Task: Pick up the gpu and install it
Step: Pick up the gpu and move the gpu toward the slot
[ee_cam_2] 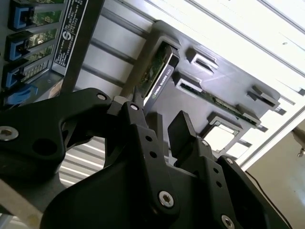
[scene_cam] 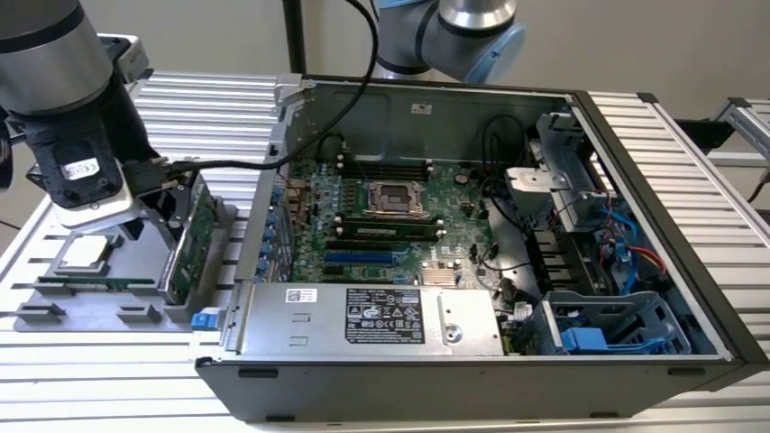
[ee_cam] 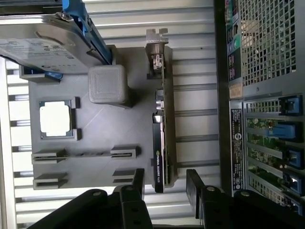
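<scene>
Grey fixture tray (ee_cam: 95,133) holds the gpu (ee_cam: 160,138) upright on edge in a slot, which hides its lower edge. In the exterior view the gpu stands at nine o'clock of the open computer case (scene_cam: 481,383), mostly in view, with the gripper fingers by its upper part. A silver hard drive (ee_cam: 47,43) is cut off at the frame edge. Gripper (ee_cam: 167,188): jaws wide apart, fingers (ee_cam_2: 183,131) flanking the gpu's end opposite the bracket (ee_cam: 155,43), gaps visible on both sides; nothing gripped.

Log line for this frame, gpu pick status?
stage: pre-grasp | gripper: open, lined up over gpu | gpu: on edge in gray holder, not lifted | install: not done
</scene>
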`<state>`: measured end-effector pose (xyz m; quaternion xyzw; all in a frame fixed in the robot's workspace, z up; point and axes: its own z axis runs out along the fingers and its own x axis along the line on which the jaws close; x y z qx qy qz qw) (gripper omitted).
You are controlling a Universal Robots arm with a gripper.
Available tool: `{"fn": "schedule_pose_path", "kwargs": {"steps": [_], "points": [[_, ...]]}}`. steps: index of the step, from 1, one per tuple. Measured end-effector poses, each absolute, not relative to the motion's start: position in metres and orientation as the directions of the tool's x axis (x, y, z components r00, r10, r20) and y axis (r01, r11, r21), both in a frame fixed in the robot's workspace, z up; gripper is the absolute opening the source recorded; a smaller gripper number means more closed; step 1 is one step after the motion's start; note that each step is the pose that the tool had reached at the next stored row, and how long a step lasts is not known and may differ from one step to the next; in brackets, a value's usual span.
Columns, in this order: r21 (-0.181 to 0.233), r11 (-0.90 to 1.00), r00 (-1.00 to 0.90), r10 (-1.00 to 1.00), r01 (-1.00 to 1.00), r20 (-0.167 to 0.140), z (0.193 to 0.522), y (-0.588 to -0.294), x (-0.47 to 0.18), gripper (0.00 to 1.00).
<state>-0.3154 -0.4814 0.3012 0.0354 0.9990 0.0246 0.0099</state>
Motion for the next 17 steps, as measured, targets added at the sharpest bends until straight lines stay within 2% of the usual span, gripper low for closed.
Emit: {"fn": "schedule_pose_path", "kwargs": {"steps": [17], "points": [[0.05,0.996,-0.997,0.071,0.07,-0.018,0.289,-0.481,-0.315,1.0]]}}
